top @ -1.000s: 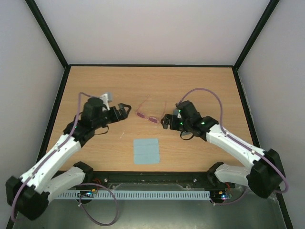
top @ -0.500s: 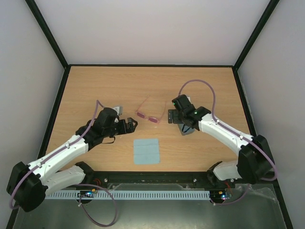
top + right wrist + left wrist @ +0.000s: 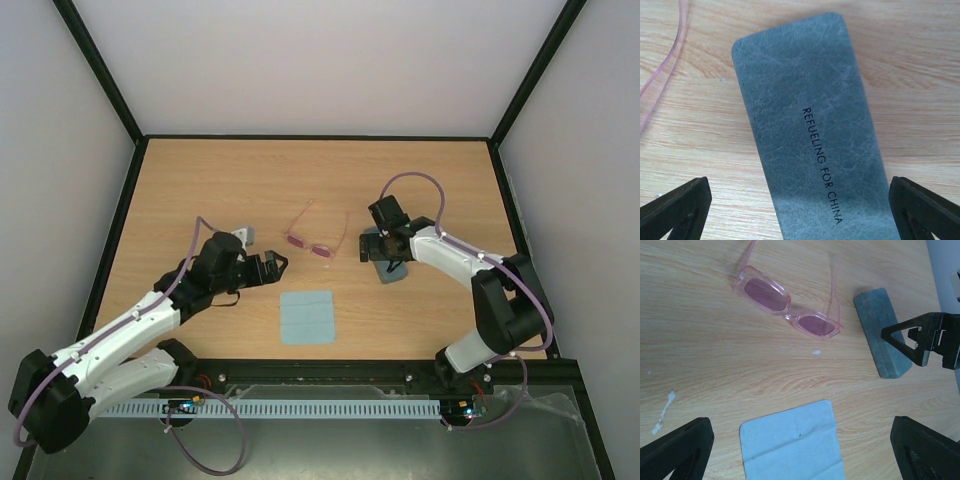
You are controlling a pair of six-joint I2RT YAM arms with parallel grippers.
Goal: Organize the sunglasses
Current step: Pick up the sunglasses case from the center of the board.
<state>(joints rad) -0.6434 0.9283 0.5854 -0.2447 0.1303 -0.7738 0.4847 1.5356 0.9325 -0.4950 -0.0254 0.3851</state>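
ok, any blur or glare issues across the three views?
Right wrist: sharp, print on the glasses case legible. Left wrist: sunglasses crisp, soft shadows, no glare. Top external: even light, but the cloth and sunglasses are small.

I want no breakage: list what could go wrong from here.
1. The sunglasses lie with temples unfolded, one temple close beside the case; shifting the case might drag it.
2. The open right gripper straddles the flat case; a pinch could skid it.
3. The open left gripper may bend the thin frame.
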